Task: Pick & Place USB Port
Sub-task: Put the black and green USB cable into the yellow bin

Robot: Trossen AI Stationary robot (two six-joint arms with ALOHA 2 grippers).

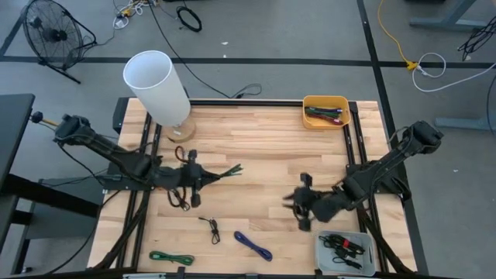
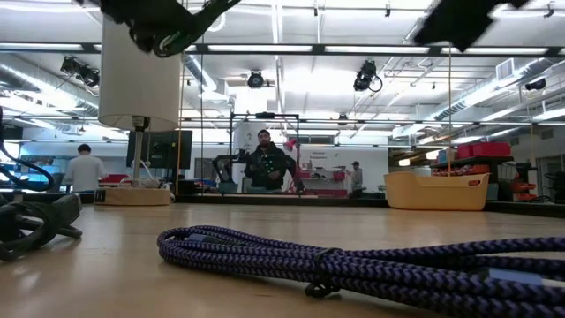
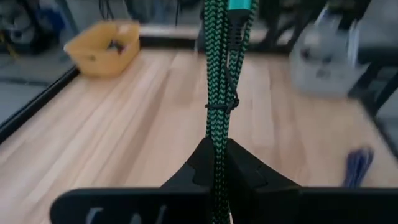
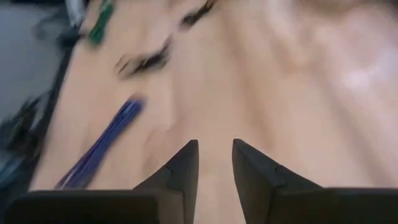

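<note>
The left gripper (image 3: 214, 171) is pinching a green braided cable (image 3: 219, 74). Its two dark fingers (image 3: 252, 171) are pressed tight on the cord from both sides. The cable is folded into a bundle with a small tie around it, and it sticks out past the fingertips. From above, the left gripper (image 1: 200, 178) is over the wooden table (image 1: 263, 147), near the left middle, and the green cable (image 1: 226, 171) pokes out toward the middle of the table.

The right gripper (image 4: 215, 158) holds nothing. Its fingers (image 4: 183, 165) are a little apart, with bare wood showing in the gap. From above it (image 1: 298, 208) hangs over the right part of the table, just beside a gray tray (image 1: 370, 249) with cables in it.

A purple cable (image 1: 253, 245) lies near the front edge. A black cable (image 1: 210, 228) and another green cable (image 1: 169, 256) lie to its left. A yellow bin (image 1: 325, 101) sits at the back right corner. A white lamp (image 1: 157, 85) stands at the back left.
</note>
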